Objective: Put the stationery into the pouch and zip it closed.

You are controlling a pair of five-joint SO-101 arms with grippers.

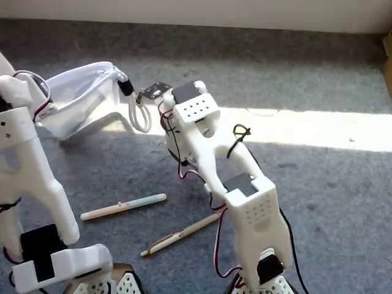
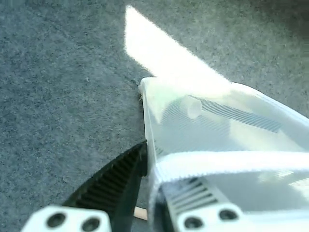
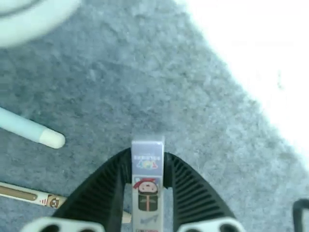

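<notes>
A white see-through pouch (image 1: 79, 104) is lifted off the grey carpet, mouth toward the right arm. My left gripper (image 2: 152, 159) is shut on the pouch's rim (image 2: 217, 162), at its left end in the high view (image 1: 46, 110). A pale cylinder (image 2: 193, 106) shows through the pouch wall. My right gripper (image 3: 147, 157) is shut on a small printed eraser (image 3: 147, 179) and hangs low over the carpet beside the pens. A cream and pale blue pen (image 1: 122, 206) (image 3: 34, 133) and a tan pen (image 1: 180, 234) (image 3: 29, 195) lie on the carpet.
A white wrist loop (image 1: 141, 116) and black zipper pull (image 1: 125, 86) dangle from the pouch's right end. A bright sunlit band (image 1: 318, 131) crosses the carpet at the right. Both arm bases stand at the near edge, with cables trailing beside the right arm.
</notes>
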